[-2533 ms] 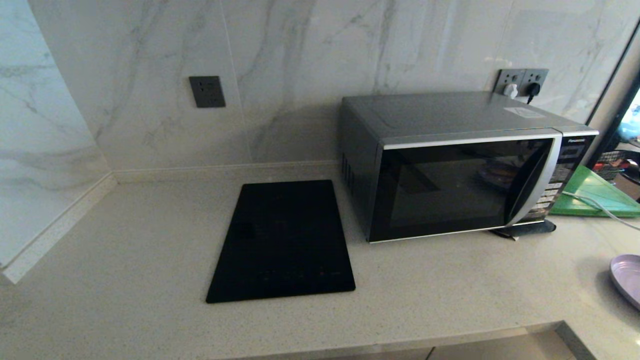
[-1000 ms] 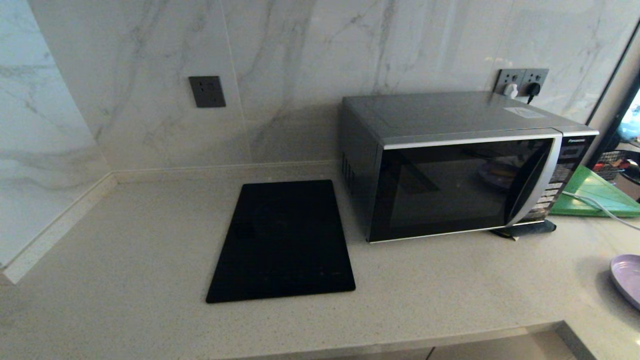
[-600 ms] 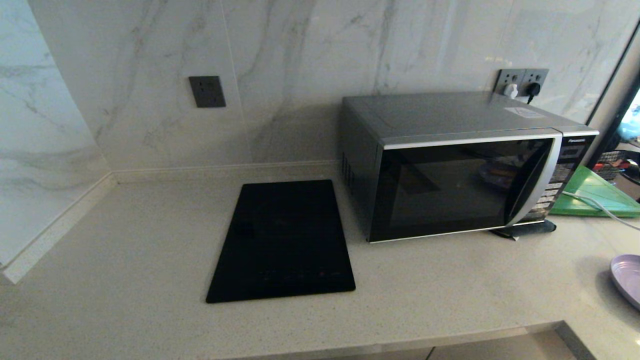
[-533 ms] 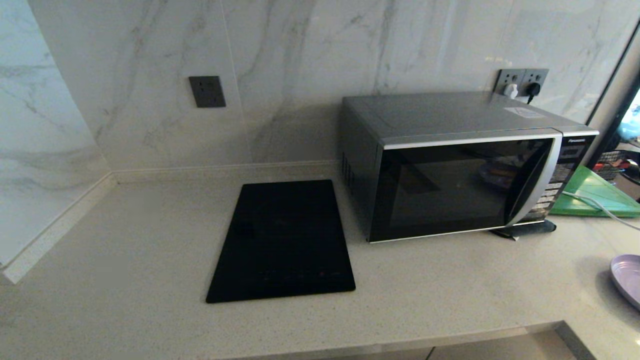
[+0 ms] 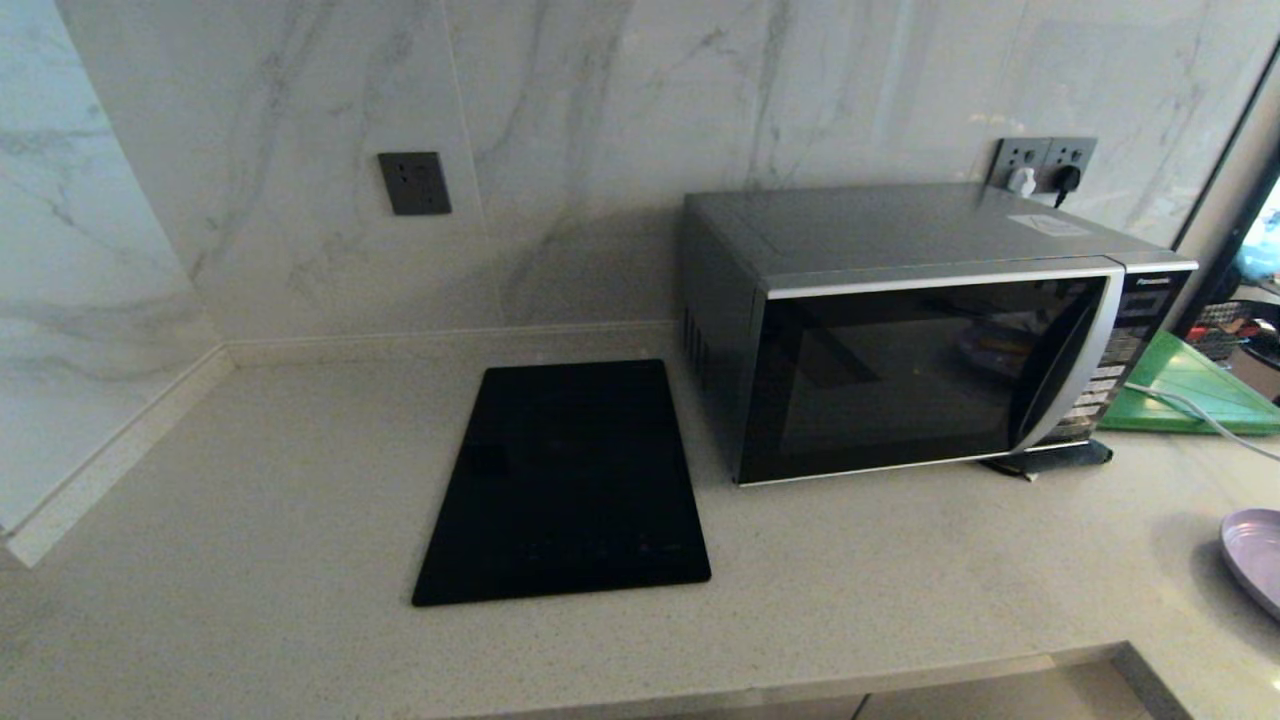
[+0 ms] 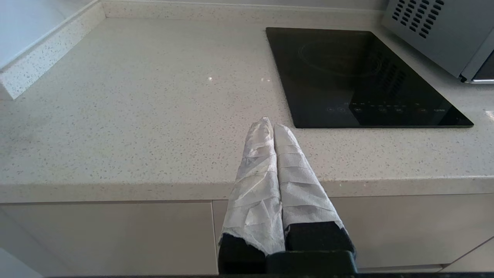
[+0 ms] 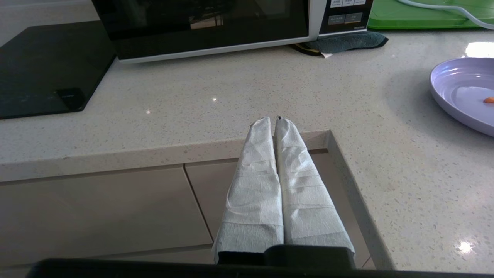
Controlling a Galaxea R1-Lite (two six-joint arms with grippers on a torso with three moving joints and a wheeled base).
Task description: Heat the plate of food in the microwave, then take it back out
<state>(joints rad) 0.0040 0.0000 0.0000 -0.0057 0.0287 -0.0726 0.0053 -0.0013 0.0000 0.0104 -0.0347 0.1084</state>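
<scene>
I see both arms parked at the tabletop's (image 5: 250, 520) front edge: left gripper (image 6: 269, 125) and right gripper (image 7: 272, 120) each hold their wrapped fingers pressed together, gripping nothing. The plate of food (image 7: 461, 92) rests on the tabletop at my right, one small orange piece visible on it. Farther back, the microwave (image 5: 920, 320) stands with its door closed, the black cooktop (image 5: 570, 480) to its left.

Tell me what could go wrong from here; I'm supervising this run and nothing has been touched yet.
The lavender plate sits far right, by the counter's inner corner edge, so a clumsy grasp might tip it off. The microwave door is shut, and pulling its curved handle could drag the oven. Both the left gripper and right gripper are shut and must open first.
</scene>
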